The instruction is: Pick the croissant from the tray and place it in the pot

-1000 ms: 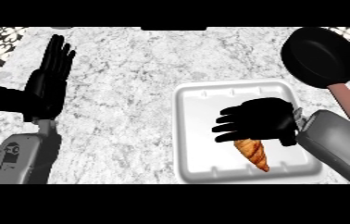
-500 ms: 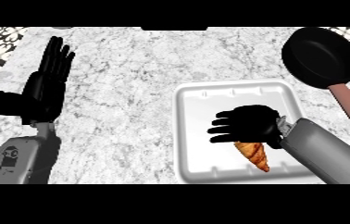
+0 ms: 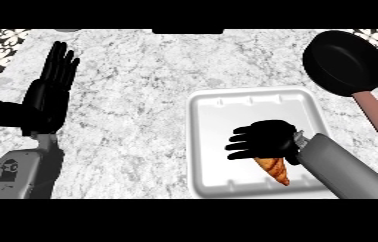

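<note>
The croissant [image 3: 274, 169] lies in the lower right part of the white tray [image 3: 244, 106], its pointed end toward the near rim. My right hand [image 3: 264, 140] hovers over its wide end and hides that end; the fingers point left, spread and only slightly bent, not closed round the pastry. The black pot [image 3: 341, 61] with a pinkish handle [image 3: 367, 105] stands beyond the tray's far right corner. My left hand [image 3: 48, 98] rests open at the left edge, fingers up.
The marble counter [image 3: 140, 86] stretches between the left hand and the tray. The pot's handle runs down past the tray's right rim, close to my right forearm [image 3: 336, 168].
My right hand has slid left and nearer over the tray, settling above the croissant's wide end, and its fingers have bent a little. The croissant, the pot and the left hand have stayed put.
</note>
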Controlling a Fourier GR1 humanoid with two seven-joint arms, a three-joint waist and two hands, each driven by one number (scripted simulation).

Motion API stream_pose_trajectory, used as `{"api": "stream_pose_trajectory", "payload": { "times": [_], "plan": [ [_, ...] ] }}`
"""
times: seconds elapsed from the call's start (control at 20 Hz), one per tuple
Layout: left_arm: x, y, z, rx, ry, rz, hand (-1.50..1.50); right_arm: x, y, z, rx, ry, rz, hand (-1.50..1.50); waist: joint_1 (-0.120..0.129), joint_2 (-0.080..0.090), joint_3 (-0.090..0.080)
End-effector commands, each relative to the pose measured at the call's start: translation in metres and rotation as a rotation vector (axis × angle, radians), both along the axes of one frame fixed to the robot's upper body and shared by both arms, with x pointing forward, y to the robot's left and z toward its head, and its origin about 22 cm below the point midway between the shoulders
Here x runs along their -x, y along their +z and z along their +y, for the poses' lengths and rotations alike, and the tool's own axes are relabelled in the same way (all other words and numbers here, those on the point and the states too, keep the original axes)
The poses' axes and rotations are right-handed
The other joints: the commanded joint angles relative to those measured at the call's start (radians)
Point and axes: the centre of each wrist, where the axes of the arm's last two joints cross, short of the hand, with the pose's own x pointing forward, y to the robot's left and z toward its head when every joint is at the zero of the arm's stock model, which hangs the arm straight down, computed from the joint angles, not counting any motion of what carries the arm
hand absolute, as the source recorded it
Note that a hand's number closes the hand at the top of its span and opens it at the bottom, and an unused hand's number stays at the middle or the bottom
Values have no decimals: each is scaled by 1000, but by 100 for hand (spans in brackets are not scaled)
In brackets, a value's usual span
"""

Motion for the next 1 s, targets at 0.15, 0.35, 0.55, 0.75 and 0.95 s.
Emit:
{"api": "stream_pose_trajectory", "payload": {
  "times": [0.15, 0.35, 0.55, 0.75, 0.95],
  "plan": [
    [0, -1, -21, 14, -1, -5, 0, 12, -29, -1, 5, 167, 65, 150, 5, 11, 8],
    [1, 15, -12, 5, 9, 0, 0, 30, -33, 2, -35, 204, 71, 150, -1, 7, 8],
    [-10, 7, -11, 0, 14, -4, 0, 34, -36, 9, -35, 219, 40, 150, -8, 9, 7],
    [4, -1, -5, 12, 2, -9, 0, 28, -25, 14, -112, 186, -41, 150, 1, 8, 7],
    [-1, -2, -10, 0, 10, -1, 0, -36, 25, -10, -237, -354, -228, 150, 10, 24, 8]
  ]
}}
